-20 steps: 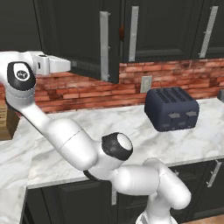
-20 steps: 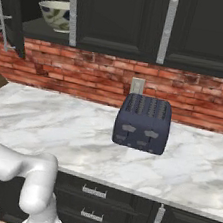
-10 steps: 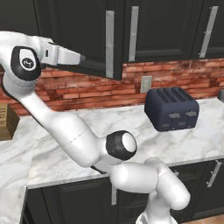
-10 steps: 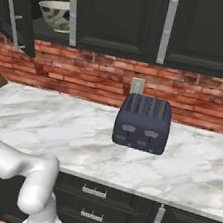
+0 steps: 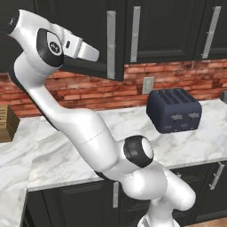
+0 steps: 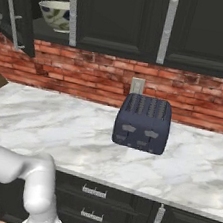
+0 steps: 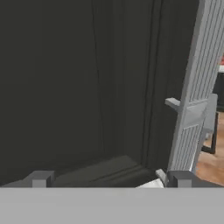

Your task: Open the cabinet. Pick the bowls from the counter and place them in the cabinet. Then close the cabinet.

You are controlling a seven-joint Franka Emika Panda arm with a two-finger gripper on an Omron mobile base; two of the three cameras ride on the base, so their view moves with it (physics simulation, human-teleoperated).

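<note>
The cabinet's left door [image 5: 95, 31] stands ajar, its long silver handle [image 5: 111, 44] close to the right door's handle [image 5: 135, 33]. From the right base view the same door [image 6: 24, 17] hangs out from the front. In the gap a cream-white bowl [image 6: 54, 14] with blue marks sits on the cabinet shelf. My white hand [image 5: 82, 48] is raised against the outer face of the left door. My gripper [image 7: 110, 179] is open with nothing between its fingertips, and faces the dark door panel with a silver handle [image 7: 192, 113] to the right. The marble counter [image 5: 66, 155] lies below.
A dark blue toaster [image 5: 174, 110] [image 6: 143, 122] stands on the counter by the brick wall. A wooden block [image 5: 6, 123] sits at the counter's far left. Another dark upper cabinet [image 6: 206, 31] hangs to the right. Drawers [image 6: 94, 192] run under the counter.
The left cabinet door has swung further towards shut. My hand has moved to the right along with it. The gripper has stayed open.
</note>
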